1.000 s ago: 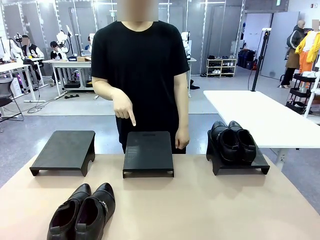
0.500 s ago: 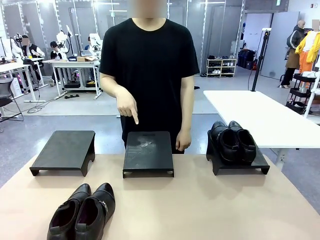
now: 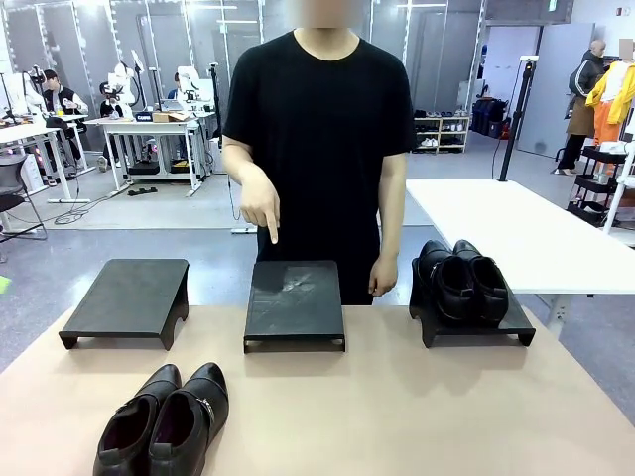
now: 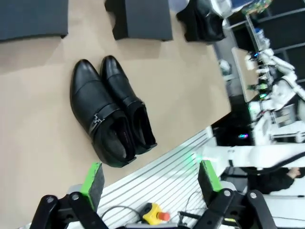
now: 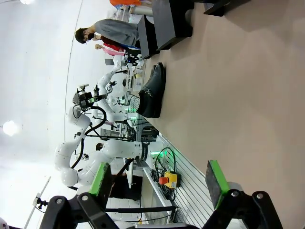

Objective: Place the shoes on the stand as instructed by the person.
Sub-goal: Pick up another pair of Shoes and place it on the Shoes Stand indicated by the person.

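One pair of black glossy shoes (image 3: 165,421) lies on the tan table at the front left, also seen as the pair (image 4: 109,114) and the pair (image 5: 152,90) in the wrist views. A second pair of shoes (image 3: 462,281) sits on the right stand (image 3: 516,322). The person (image 3: 317,129) stands at the far side, one hand (image 3: 261,206) pointing a finger down at the bare middle stand (image 3: 295,302). The left stand (image 3: 129,297) is bare too. My left gripper (image 4: 151,179) hangs open above the table's front edge, short of the near pair. My right gripper (image 5: 157,177) is open, holding nothing.
The three stands run in a row along the table's far edge. The tan tabletop (image 3: 397,407) between the near shoes and the stands is free. A red stop button (image 4: 159,217) sits on the ribbed rail below the front edge. A white table (image 3: 526,233) stands behind on the right.
The person has shifted to the picture's right and lifted the pointing hand a little; the finger stays aimed at the middle stand. Shoes and stands have not moved.
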Tool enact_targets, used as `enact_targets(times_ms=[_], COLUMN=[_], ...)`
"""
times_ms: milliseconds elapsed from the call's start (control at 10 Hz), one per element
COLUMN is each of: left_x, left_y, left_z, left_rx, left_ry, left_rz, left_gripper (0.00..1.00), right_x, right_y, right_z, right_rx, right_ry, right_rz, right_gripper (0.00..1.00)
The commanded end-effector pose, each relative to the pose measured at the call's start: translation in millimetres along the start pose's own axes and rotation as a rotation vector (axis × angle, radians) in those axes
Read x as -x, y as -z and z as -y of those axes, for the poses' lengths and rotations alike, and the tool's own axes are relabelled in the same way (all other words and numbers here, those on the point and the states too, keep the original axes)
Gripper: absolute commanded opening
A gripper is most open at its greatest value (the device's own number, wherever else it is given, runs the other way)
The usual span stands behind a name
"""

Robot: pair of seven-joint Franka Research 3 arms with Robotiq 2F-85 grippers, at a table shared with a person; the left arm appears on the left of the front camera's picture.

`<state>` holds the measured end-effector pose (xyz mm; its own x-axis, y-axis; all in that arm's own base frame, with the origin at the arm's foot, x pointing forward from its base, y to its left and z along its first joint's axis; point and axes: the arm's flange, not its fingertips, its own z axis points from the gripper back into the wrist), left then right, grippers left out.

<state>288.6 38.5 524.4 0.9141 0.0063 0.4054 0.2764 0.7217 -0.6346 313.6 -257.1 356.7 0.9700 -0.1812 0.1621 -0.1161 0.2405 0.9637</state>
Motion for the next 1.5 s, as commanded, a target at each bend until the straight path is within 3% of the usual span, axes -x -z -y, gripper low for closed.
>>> enact_targets(times_ms=[0,300,700,900,1000,1400], left_x=[26.6,18.1,13.1,15.0,-3.7,-3.5], left_y=[65.9,137.8,175.7,158.1,175.4,167.7], left_z=[25.4,53.9,45.0,49.1,58.3,52.9], left_rx=[-0.102,-0.208,-0.301,-0.221,-0.281,-0.223], left_ry=[0.043,0.135,0.17,0.169,0.158,0.107], left_rz=[-0.044,-0.154,-0.269,-0.28,-0.28,-0.299], left_gripper=[1.0,1.0,1.0,1.0,1.0,1.0], right_x=[4.0,4.0,4.0,4.0,4.0,4.0], right_y=[0.2,0.2,0.2,0.2,0.2,0.2], right_z=[-3.1,-3.1,-3.1,-3.1,-3.1,-3.1], right_rx=[0.003,0.003,0.003,0.003,0.003,0.003], right_ry=[-0.006,-0.006,-0.006,-0.006,-0.006,-0.006], right_rz=[-0.011,-0.011,-0.011,-0.011,-0.011,-0.011], right_gripper=[1.0,1.0,1.0,1.0,1.0,1.0])
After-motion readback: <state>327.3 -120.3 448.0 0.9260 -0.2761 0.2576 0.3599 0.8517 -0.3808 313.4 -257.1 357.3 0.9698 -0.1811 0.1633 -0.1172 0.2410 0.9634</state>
